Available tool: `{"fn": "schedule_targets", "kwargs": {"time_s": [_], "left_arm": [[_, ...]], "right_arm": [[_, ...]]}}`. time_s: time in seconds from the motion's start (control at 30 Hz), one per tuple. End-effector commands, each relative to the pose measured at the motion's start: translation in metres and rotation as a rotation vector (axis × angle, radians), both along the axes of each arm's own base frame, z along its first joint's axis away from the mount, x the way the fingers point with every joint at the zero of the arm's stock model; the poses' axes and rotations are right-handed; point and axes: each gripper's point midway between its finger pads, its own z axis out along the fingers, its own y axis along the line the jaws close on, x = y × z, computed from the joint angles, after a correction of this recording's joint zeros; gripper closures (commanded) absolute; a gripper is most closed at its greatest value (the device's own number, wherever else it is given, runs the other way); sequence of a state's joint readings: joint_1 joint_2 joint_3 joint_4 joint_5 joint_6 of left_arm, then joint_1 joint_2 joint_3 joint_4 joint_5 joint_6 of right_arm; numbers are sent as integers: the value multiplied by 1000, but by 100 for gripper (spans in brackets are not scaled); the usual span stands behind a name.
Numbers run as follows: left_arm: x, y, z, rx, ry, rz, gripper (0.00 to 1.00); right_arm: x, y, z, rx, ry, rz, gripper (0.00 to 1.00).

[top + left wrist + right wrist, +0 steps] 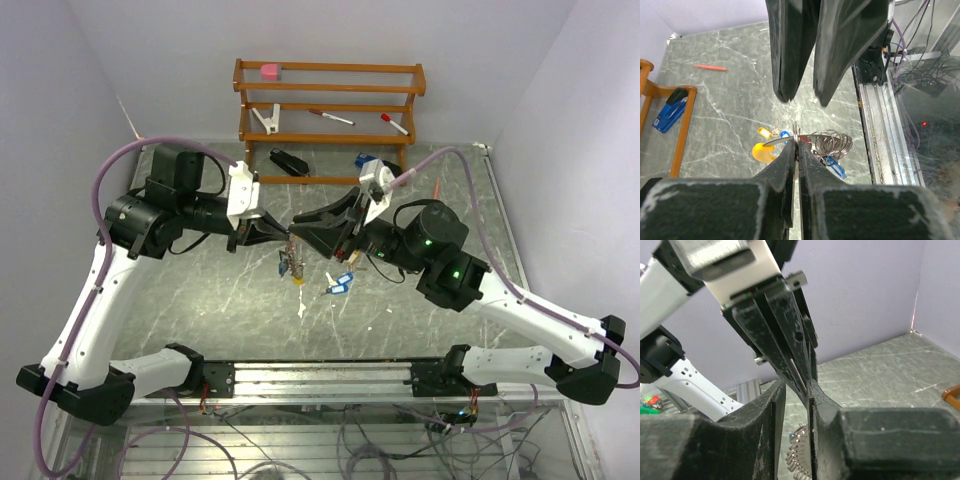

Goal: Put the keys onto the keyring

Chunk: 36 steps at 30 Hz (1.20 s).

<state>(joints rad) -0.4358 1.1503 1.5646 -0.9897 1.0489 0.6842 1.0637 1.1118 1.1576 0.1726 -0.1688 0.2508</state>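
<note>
The keyring (831, 142), a thin silvery wire loop with a bunch of small rings, hangs above the table. My left gripper (798, 142) is shut on its wire. Yellow (761, 153) and blue (836, 168) tags dangle from it; in the top view the cluster (291, 264) hangs below the two meeting grippers. My right gripper (796, 384) faces the left one tip to tip, its fingers slightly apart around the left fingertips and holding nothing. From above, the left gripper (287, 238) and right gripper (299, 234) nearly touch. Loose blue-tagged keys (340, 284) lie on the table.
A wooden rack (330, 100) stands at the back with marker pens (331, 117), a white clip (268, 118) and a pink block (270, 71). A black stapler (290, 162) and a blue stapler (365, 160) lie within its bottom frame. A red pen (710, 67) lies far right.
</note>
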Motion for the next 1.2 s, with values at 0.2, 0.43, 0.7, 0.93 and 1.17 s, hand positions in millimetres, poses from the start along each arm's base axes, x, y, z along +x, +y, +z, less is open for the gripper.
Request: {"fn": "schedule_targets", "kwargs": {"time_s": [0.2,0.43,0.7,0.93,1.17], "left_arm": [[-6,4,5,26,-57,-24,93],[-14,14,-15,144,-43,-102,93],[-21,20,-27,238,-60,-132,93],[-26,11,-29,213,63,-130,93],[-28,-1,-31,154,257,-92,93]], "right_arm": [[-6,-16,33,-31,-64,-15,69],[-17,-21,3,-320,-90,62,63],[-24,-23,-54,-579,-42,152,63],[-14,-30,-72,-651,-97,119,61],[-16,-32,-82,-726,-164,91,61]]}}
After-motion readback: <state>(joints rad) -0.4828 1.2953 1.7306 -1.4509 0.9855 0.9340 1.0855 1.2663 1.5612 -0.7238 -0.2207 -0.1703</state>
